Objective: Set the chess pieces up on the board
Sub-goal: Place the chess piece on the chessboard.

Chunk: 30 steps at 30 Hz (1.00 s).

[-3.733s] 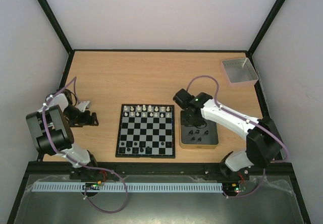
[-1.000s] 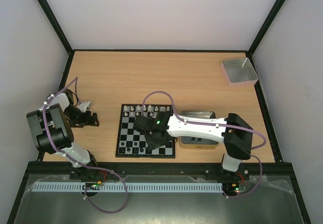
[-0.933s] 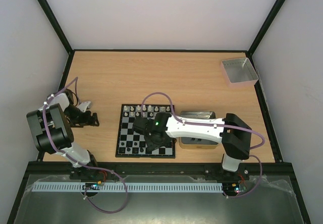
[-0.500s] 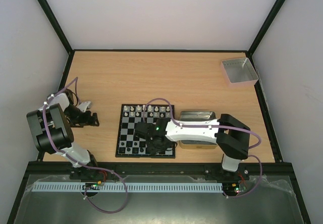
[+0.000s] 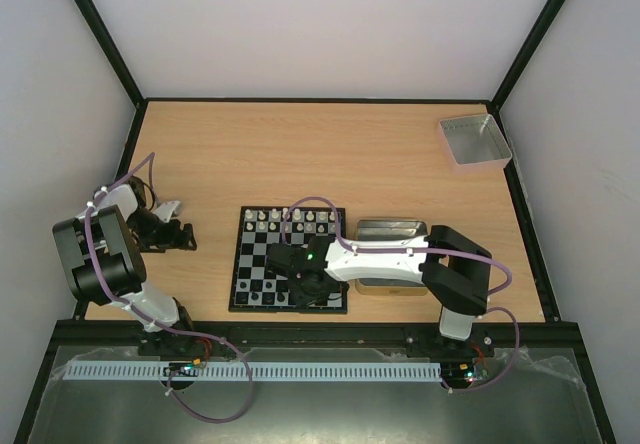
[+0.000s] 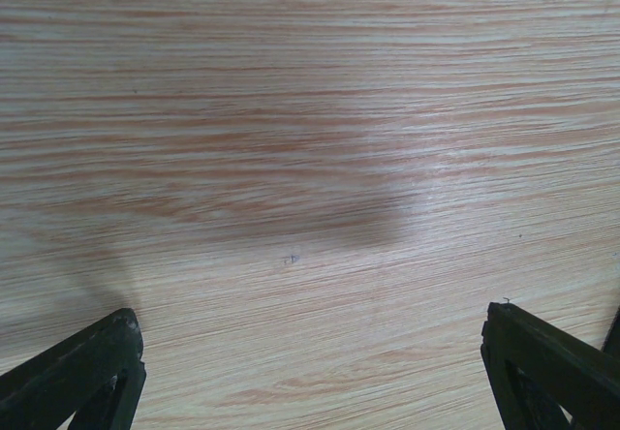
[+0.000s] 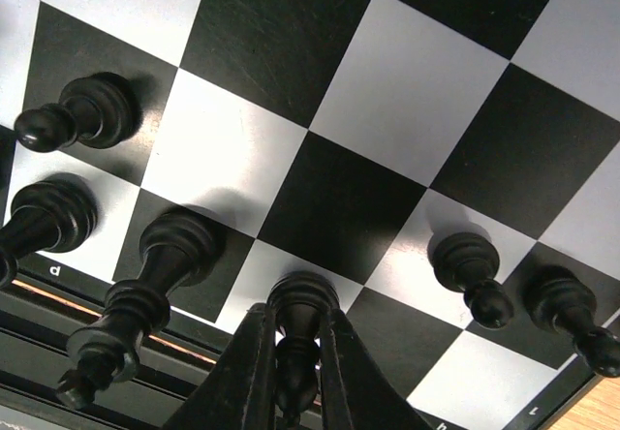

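The right gripper [image 7: 295, 322] pinches a black chess piece [image 7: 302, 296] on the board [image 7: 387, 110]'s near row (left gripper [image 6: 308, 316] gapes wide over the wooden table [image 6: 291, 110]).

One board [image 5: 252, 264], one tin [image 5: 390, 228], one tray [image 5: 475, 142] at 2 o'clock; six black pieces [image 7: 82, 115] close up, whites [image 5: 262, 215] too small to count

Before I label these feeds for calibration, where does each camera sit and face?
Top external: above and behind the arms, both in view, looking down on table and board.
Left wrist: on that wrist, facing bare wood; left gripper open.
Right wrist: low over the board; right gripper shut on a black piece.
Shared: top and right wrist both show the board.
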Motion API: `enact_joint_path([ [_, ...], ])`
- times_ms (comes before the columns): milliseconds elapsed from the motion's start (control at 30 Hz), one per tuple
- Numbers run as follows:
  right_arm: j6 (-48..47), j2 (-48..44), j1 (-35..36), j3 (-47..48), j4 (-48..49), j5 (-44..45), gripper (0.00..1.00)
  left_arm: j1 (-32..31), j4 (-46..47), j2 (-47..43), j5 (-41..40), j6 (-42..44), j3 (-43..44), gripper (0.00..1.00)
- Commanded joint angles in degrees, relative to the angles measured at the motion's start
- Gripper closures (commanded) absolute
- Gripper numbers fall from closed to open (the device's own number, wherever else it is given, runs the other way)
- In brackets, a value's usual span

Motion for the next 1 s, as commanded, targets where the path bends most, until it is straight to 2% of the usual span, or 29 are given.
enact_joint_path([
  [0,0.0,1.3,0.4,0.7,-0.1,-0.1,0.90,-0.2,-0.8,0.0,0.0,-0.1,-0.5,0.05],
  [67,-0.1,1.4,0.4,0.8,-0.2,0.0,0.90,-0.2,-0.8,0.0,0.0,0.0,-0.5,0.05],
  [233,0.2,1.2,0.4,0.8,-0.5,0.2,0.78,-0.3,-0.8,0.1,0.0,-0.1,-0.5,0.05],
  [400,0.0,0.8,0.4,1.1,-0.9,0.8,0.74,-0.2,-0.8,0.1,0.0,0.0,-0.5,0.05],
  [500,0.1,0.5,0.4,1.5,-1.2,1.6,0.75,-0.2,-0.8,0.1,0.0,0.0,-0.5,0.05],
  [767,-0.3,0.4,0.4,1.9,-1.3,0.8,0.87,-0.2,-0.8,0.0,0.0,0.0,-0.5,0.05],
  [967,-0.5,0.5,0.4,1.6,-1.2,0.0,0.89,-0.2,-0.8,0.0,0.0,-0.1,-0.5,0.05],
])
